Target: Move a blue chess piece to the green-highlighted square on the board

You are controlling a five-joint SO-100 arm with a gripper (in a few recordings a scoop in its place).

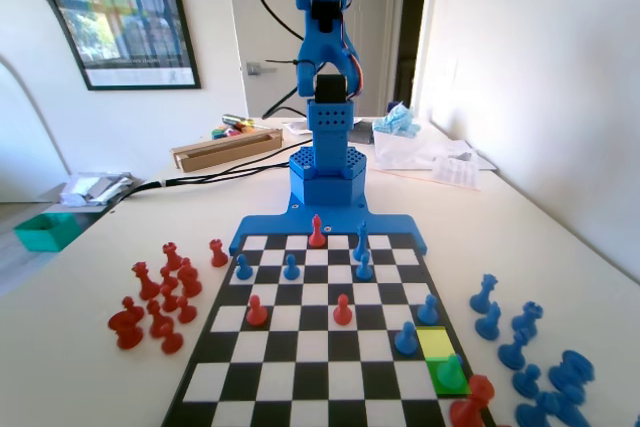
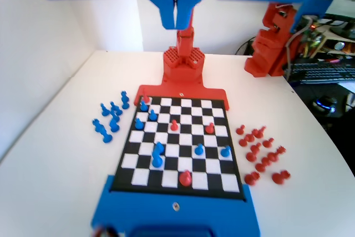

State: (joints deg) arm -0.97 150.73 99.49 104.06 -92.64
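The board (image 1: 300,387) lies in front of the blue arm. On its near right side in the fixed view is the green-highlighted square (image 1: 440,384), and a small pawn (image 1: 450,371) stands on it, tinted green. In the wrist view the same blue chess piece (image 2: 143,105) stands in the far left corner of the board (image 2: 180,165). Two more blue pawns (image 1: 406,337) (image 1: 428,309) stand close by. My gripper (image 2: 176,23) hangs high above the board, jaws pressed together with nothing between them.
A pale yellow square (image 1: 436,342) lies just beyond the green one. A red piece (image 1: 470,402) stands at the board's near right corner. Spare blue pieces (image 1: 525,352) are beside the board on the right, and red ones (image 1: 160,297) on the left. Other red and blue pieces dot the board.
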